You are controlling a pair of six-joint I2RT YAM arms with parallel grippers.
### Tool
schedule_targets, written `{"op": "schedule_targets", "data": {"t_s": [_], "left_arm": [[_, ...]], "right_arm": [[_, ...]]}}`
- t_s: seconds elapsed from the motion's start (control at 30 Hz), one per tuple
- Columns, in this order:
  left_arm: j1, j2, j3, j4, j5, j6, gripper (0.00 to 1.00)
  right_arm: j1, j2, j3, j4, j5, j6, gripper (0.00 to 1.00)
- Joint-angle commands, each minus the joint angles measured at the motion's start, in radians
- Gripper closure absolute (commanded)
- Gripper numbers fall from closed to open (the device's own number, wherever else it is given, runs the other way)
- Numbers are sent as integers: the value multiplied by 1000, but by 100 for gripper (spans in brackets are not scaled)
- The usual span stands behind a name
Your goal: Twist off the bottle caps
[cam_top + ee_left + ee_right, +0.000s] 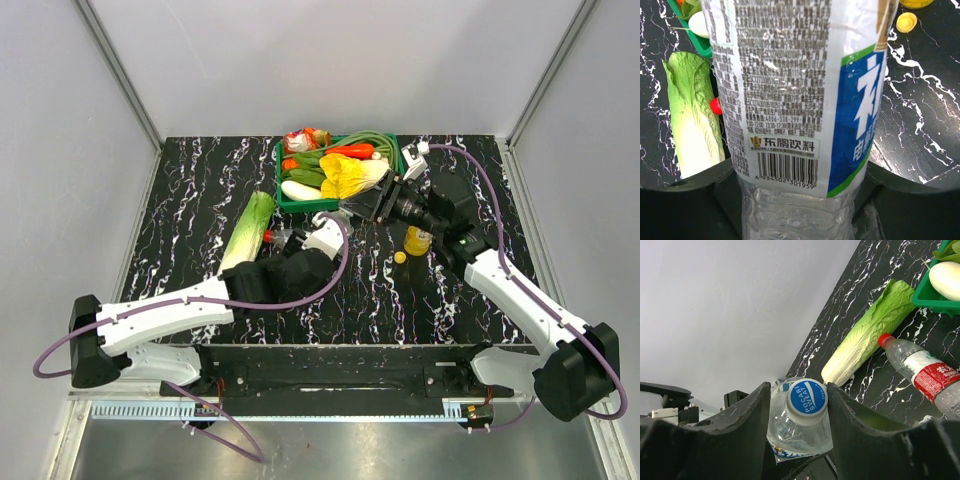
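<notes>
Clamping left fingers (725, 200) tight on the lower body of a clear labelled bottle (790, 100), mid-desk (920, 115). Straddling its white-and-blue cap (807, 396) with right fingers (765, 405), close in on both sides with the cap seated on the neck; can't tell whether actually pinching it. Seeing yellow cap (400, 256) loose on the desk, just beside a small yellow bottle (418, 240) standing upright. Seeing red cap (884, 340) screwed on a second bottle (920, 367) lying flat, next to a cabbage (865, 335) and near the corner of a green basket (927, 297) of vegetables.
</notes>
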Motion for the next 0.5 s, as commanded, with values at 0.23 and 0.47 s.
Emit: {"op": "schedule_targets", "data": {"t_s": [0.23,0.47], "left_arm": [[-12,25,60,0,-46,-1,62],[-12,39,54,-5,-46,-9,63]], "right_arm": [[1,16,36,69,-44,32,78],[1,-11,-2,109,-35,7,100]]}}
